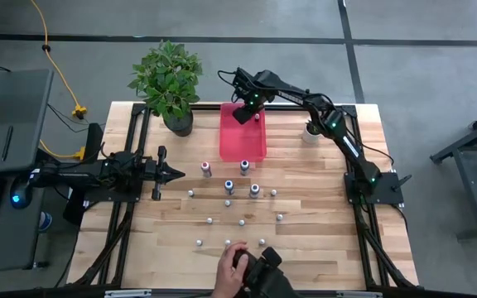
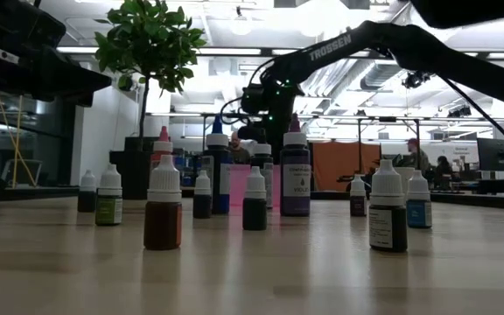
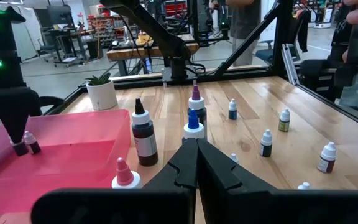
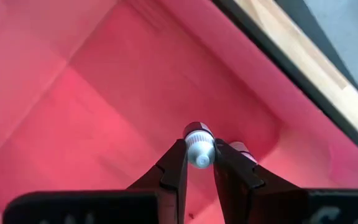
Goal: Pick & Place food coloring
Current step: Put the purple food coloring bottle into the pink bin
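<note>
I've got the right gripper [image 4: 199,163] clamped on a small white-capped bottle [image 4: 198,149], cap up between the tips, pink tray [image 4: 92,93] floor directly below; left gripper [image 3: 196,163] closed, parked far off

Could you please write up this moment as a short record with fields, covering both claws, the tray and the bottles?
right claw: over the far corner of the pink tray, shut on a small white-capped bottle
left claw: shut, empty, waiting at the table's left side
tray contents: one small bottle already stands inside, next to the held one
remaining bottles: scattered upright on the wooden table, outside the tray
other: potted plant beside the tray
</note>
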